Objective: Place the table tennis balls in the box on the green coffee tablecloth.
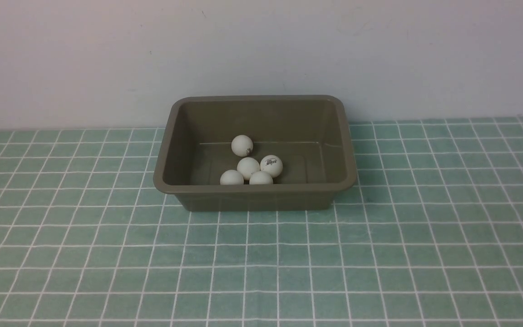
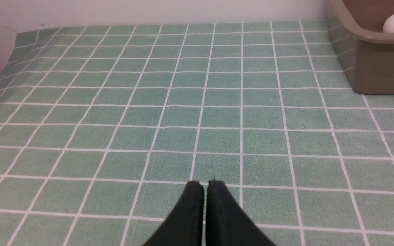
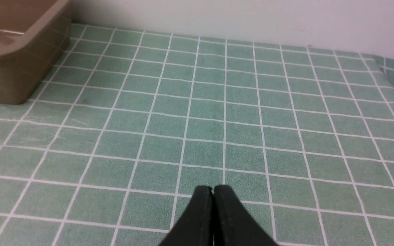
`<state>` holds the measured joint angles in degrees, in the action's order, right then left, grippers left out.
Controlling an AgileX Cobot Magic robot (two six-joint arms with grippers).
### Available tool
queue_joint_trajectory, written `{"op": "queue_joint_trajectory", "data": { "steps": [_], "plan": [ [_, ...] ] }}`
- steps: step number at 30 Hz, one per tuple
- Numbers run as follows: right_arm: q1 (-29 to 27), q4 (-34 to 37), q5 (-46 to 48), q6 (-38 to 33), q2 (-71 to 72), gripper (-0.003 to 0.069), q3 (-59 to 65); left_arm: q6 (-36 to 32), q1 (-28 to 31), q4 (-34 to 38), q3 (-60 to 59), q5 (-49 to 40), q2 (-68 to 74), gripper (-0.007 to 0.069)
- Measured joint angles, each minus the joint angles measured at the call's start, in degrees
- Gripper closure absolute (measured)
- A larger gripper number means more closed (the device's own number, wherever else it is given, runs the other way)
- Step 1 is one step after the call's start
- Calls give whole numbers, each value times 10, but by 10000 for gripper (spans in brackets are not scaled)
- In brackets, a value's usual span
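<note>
Five table tennis balls point(image 1: 248, 167) inside box point(image 1: 256, 196), clustered toward near wall; four bunched together, fifth just behind. Box on green coffee tablecloth point(image 1: 107, 254), close to back wall. Left gripper point(image 2: 206, 184) pressed together, empty, low over bare cloth, well apart from box, which lies ahead and to its right. Right gripper point(image 3: 213, 188) likewise pressed together, empty, well apart; box ahead, to its left.
</note>
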<state>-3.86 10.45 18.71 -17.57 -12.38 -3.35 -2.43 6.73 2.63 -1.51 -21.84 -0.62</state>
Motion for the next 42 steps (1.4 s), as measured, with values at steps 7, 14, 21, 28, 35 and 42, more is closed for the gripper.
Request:
{"op": "queue_joint_trajectory", "data": {
  "steps": [7, 14, 21, 28, 35, 42],
  "plan": [
    [0, 0, -1, 0, 116, 669, 50, 0, 0, 0, 0, 0, 0, 629],
    [0, -8, 26, 0, 129, 669, 48, 0, 0, 0, 0, 0, 0, 629],
    [6, -10, 27, 0, 130, 669, 48, 0, 0, 0, 0, 0, 0, 629],
    [6, -10, 30, 0, 130, 669, 48, 0, 0, 0, 0, 0, 0, 629],
    [6, -11, 30, 0, 130, 669, 48, 0, 0, 0, 0, 0, 0, 629],
    [6, -11, 30, 0, 130, 669, 48, 0, 0, 0, 0, 0, 0, 629]
  ]
}}
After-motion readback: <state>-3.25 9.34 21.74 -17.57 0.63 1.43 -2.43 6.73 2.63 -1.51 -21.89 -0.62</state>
